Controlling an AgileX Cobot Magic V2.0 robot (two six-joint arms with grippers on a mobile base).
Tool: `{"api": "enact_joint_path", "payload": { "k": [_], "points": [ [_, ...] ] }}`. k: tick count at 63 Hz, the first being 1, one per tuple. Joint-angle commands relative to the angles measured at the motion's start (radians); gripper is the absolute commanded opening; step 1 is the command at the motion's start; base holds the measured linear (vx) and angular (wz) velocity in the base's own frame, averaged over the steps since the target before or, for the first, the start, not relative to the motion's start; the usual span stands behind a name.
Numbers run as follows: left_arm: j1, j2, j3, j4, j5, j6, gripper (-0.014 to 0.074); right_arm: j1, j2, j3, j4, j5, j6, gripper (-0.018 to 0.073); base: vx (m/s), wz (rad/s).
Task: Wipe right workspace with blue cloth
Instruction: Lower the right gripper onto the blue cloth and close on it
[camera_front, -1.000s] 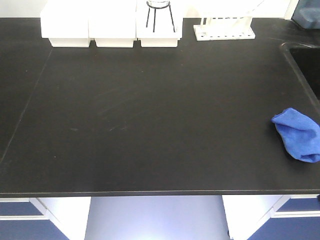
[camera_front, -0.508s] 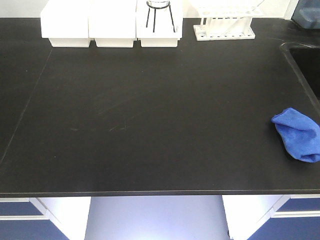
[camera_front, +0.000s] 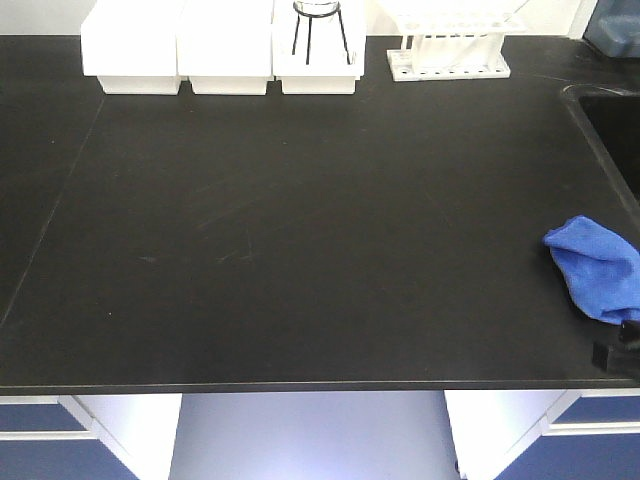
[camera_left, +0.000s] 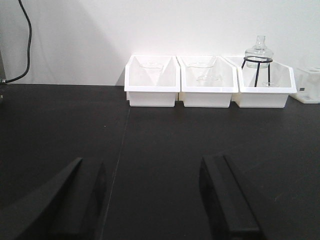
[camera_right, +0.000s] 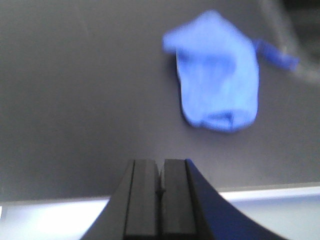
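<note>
The blue cloth (camera_front: 595, 268) lies crumpled at the right edge of a black benchtop (camera_front: 300, 220), just in front of a sink basin. In the right wrist view the blue cloth (camera_right: 217, 75) is blurred, ahead of the fingertips and a little to their right. My right gripper (camera_right: 160, 167) is shut with nothing in it, hovering at the bench's front edge. Its tip shows as a dark block (camera_front: 618, 347) just below the cloth. My left gripper (camera_left: 150, 162) is open over bare black bench. The right workspace is in view.
Three white bins (camera_front: 225, 50) line the back wall, one holding a glass flask on a wire stand (camera_front: 320, 25). A white tube rack (camera_front: 450, 52) stands to their right. The sink basin (camera_front: 612, 120) drops away at the far right. The bench's front edge (camera_front: 300, 386) is close.
The tip of my right gripper has come into the front view at the bottom right, just below the cloth. The cloth has not moved.
</note>
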Motion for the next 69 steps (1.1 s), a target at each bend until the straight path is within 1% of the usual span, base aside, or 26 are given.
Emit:
{"api": "enact_joint_path", "payload": {
  "k": [1,2,7,11,16,21,29,33,36,45,51,55,57,60,64,69],
  "points": [
    [-0.002,0.015,0.031,-0.003,-0.083,-0.005,0.0523,-0.001,0.064,-0.102,-0.011,-0.042,0.014,0.0137,0.0,0.0],
    [-0.002,0.015,0.031,-0.003,-0.083,-0.005,0.0523,-0.001,0.073,-0.119,-0.009,-0.039,0.025,0.0145,0.0,0.0],
    [-0.002,0.015,0.031,-0.003,-0.083,-0.005,0.0523,-0.001,0.128,-0.197,0.02,0.012,0.142,0.0202,0.0,0.0],
    [-0.002,0.015,0.031,-0.003,-0.083,-0.005,0.0523,-0.001,0.179,-0.26,0.005,0.08,0.185,0.0253,0.0,0.0],
    [-0.002,0.015,0.031,-0.003,-0.083,-0.005,0.0523,-0.002,0.256,-0.338,-0.07,0.157,0.19,0.0322,0.0,0.0],
    [-0.002,0.015,0.031,-0.003,-0.083,-0.005,0.0523,-0.002,0.329,-0.401,-0.148,0.196,0.204,0.0384,0.0,0.0],
    [-0.002,0.015,0.031,-0.003,-0.083,-0.005,0.0523,-0.004,0.439,-0.461,-0.255,0.183,0.317,0.0457,0.0,0.0],
    [-0.002,0.015,0.031,-0.003,-0.083,-0.005,0.0523,-0.004,0.512,-0.475,-0.315,0.162,0.369,0.0475,0.0,0.0],
    [-0.002,0.015,0.031,-0.003,-0.083,-0.005,0.0523,-0.004,0.55,-0.482,-0.334,0.153,0.39,0.0481,0.0,0.0],
    [-0.002,0.015,0.031,-0.003,-0.083,-0.005,0.0523,-0.004,0.711,-0.504,-0.364,0.137,0.393,0.0482,0.0,0.0],
    [-0.002,0.015,0.031,-0.003,-0.083,-0.005,0.0523,-0.004,0.797,-0.516,-0.382,0.095,0.396,0.0482,0.0,0.0],
    [-0.002,0.015,0.031,-0.003,-0.083,-0.005,0.0523,-0.004,0.836,-0.529,-0.408,0.075,0.413,0.0482,0.0,0.0],
    [-0.002,0.015,0.031,-0.003,-0.083,-0.005,0.0523,-0.004,0.856,-0.539,-0.432,0.071,0.439,0.0482,0.0,0.0],
    [-0.002,0.015,0.031,-0.003,-0.083,-0.005,0.0523,-0.016,0.882,-0.551,-0.475,0.061,0.496,0.0482,0.0,0.0],
    [-0.002,0.015,0.031,-0.003,-0.083,-0.005,0.0523,-0.037,0.909,-0.563,-0.498,0.041,0.542,0.0482,0.0,0.0],
    [-0.002,0.015,0.031,-0.003,-0.083,-0.005,0.0523,-0.084,0.946,-0.573,-0.499,0.016,0.554,0.0482,0.0,0.0]
  ]
}}
